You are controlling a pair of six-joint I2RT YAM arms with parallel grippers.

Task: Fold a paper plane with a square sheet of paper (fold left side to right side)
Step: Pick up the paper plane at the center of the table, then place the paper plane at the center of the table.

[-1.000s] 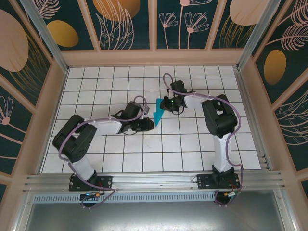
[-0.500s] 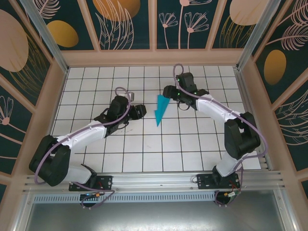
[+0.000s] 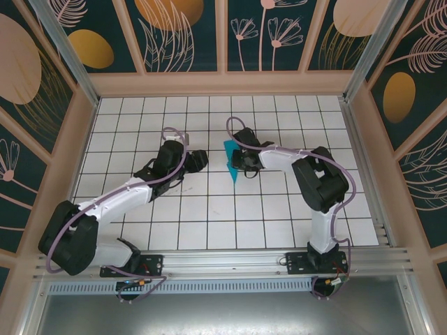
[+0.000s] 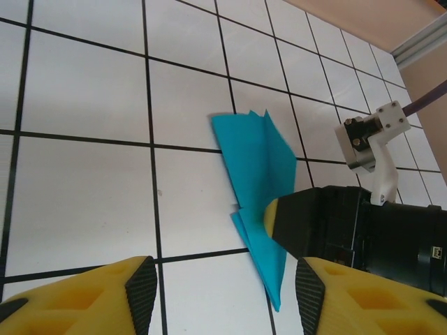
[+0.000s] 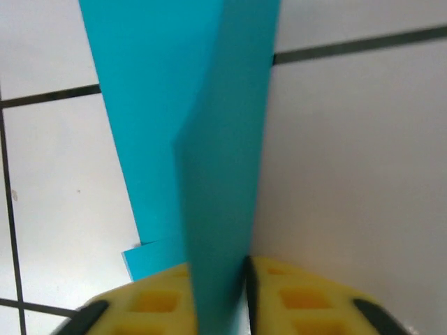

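The cyan paper plane (image 4: pixel 255 157) lies near the middle of the white tiled table (image 3: pixel 140 125), a slim layered dart with its broad tail toward the far wall and its nose toward the arms' bases. Half a second ago the right gripper was at the tail's far right corner, with only the left gripper drawn back. Since then the right gripper (image 5: pixel 218 279) has moved toward the nose and closed. Its wrist view shows the yellow pads (image 5: pixel 150 296) pressed together on an upright fold of the cyan paper, and the left wrist view shows it seated about midway along the dart's right edge. The left gripper (image 4: pixel 220 293) has stayed back, to the left of the plane and clear of it, with its jaws standing well apart and nothing between them. The folding looks essentially finished — the paper already reads as a pointed dart rather than a square or a rectangle. The new pinch is most likely there to sharpen the keel crease or to lift the plane for presentation, though the frames do not settle which. The layers near the nose look slightly splayed, so a careless tug on such thin paper could pull the folds open.
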